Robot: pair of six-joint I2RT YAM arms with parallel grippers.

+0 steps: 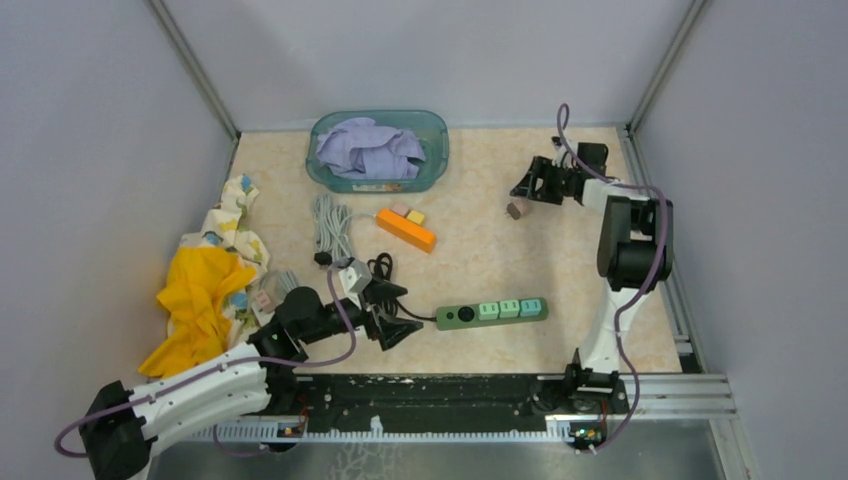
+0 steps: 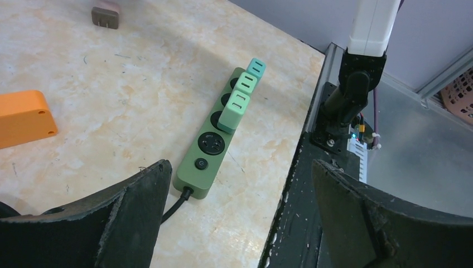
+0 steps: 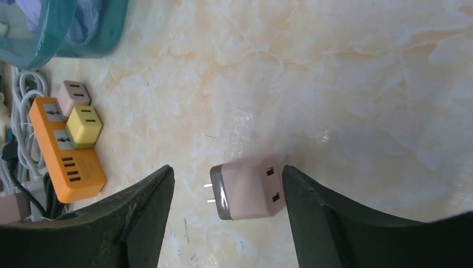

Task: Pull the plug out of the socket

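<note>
A green socket strip (image 1: 470, 314) (image 2: 207, 151) lies near the table's front edge with three green plugs (image 1: 509, 308) (image 2: 235, 110) in it. My left gripper (image 1: 403, 311) (image 2: 241, 164) stands open just left of the strip's cord end, with nothing between its fingers. At the far right my right gripper (image 1: 527, 196) (image 3: 227, 170) is open. A loose pink plug (image 3: 251, 187) (image 1: 516, 210) (image 2: 106, 15) with two bare prongs sits between its fingers. The plug is against the right finger and apart from the left one.
An orange socket strip (image 1: 405, 229) (image 3: 67, 148) carries a pink and a yellow plug. Behind it is a teal basin (image 1: 436, 150) with lilac cloth. White and black cables (image 1: 330, 228) and yellow cloth (image 1: 200, 300) lie at left. A black rail (image 1: 440, 392) borders the front.
</note>
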